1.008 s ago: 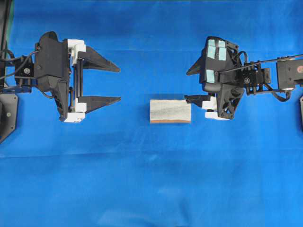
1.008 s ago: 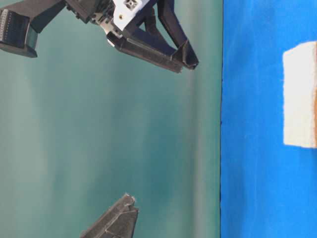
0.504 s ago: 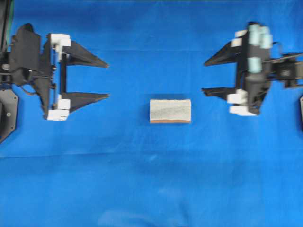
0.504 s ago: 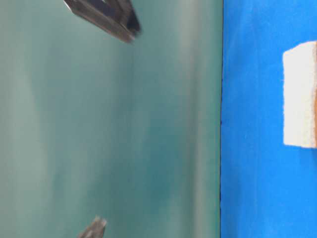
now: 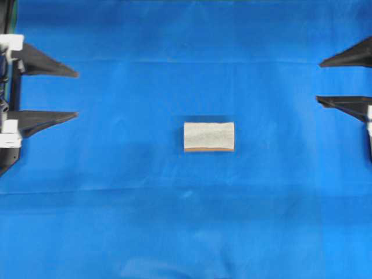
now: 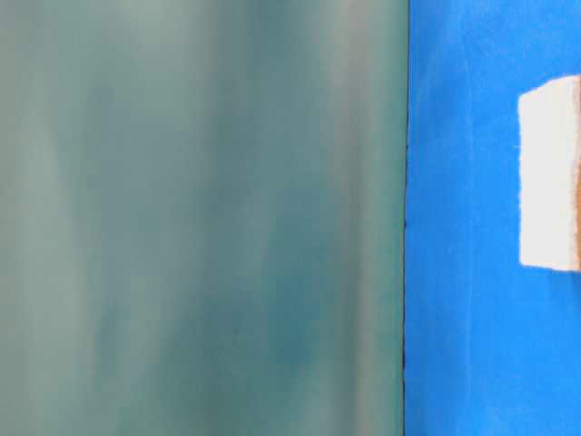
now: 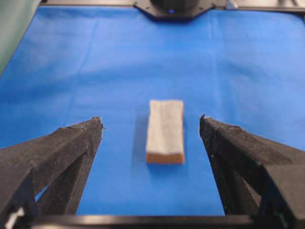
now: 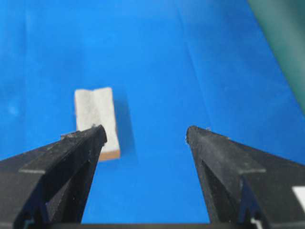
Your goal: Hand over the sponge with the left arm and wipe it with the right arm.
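Overhead, the left arm [image 5: 7, 93] is cut off at the left edge and the right arm [image 5: 363, 87] at the right edge; only their fingers [image 5: 49, 63] reach into view. At table level the sponge [image 6: 549, 173] is cropped by the right edge, and the green backdrop [image 6: 200, 218] is blurred.
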`<state>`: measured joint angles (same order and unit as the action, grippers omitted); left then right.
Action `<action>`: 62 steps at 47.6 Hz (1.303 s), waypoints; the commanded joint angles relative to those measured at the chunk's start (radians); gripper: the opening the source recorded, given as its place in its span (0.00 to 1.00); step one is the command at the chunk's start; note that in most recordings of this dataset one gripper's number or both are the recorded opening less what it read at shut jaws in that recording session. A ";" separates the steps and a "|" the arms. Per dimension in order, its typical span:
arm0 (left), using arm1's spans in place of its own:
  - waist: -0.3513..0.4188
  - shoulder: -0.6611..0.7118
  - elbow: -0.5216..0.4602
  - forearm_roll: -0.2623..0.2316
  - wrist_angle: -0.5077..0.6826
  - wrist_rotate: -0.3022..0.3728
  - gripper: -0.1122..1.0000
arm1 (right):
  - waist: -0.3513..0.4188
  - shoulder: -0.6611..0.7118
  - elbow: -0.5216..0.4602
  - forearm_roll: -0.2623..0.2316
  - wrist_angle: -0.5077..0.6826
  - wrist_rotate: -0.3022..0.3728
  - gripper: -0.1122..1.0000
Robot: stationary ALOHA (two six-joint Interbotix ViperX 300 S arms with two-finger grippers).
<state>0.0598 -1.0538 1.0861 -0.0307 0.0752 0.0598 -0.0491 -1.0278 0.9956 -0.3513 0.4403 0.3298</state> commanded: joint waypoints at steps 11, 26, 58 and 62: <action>0.000 -0.201 0.094 0.000 0.092 0.005 0.83 | 0.000 -0.147 0.098 0.006 0.031 0.002 0.74; 0.000 -0.259 0.118 0.000 0.221 -0.011 0.83 | 0.000 -0.169 0.183 0.025 -0.014 0.005 0.74; 0.000 -0.275 0.127 0.000 0.230 -0.011 0.83 | 0.002 -0.175 0.183 0.026 -0.018 0.005 0.74; 0.000 -0.275 0.127 0.000 0.230 -0.011 0.83 | 0.000 -0.173 0.183 0.026 -0.018 0.005 0.74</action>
<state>0.0598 -1.3346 1.2103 -0.0307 0.3083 0.0491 -0.0491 -1.2072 1.1919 -0.3267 0.4326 0.3329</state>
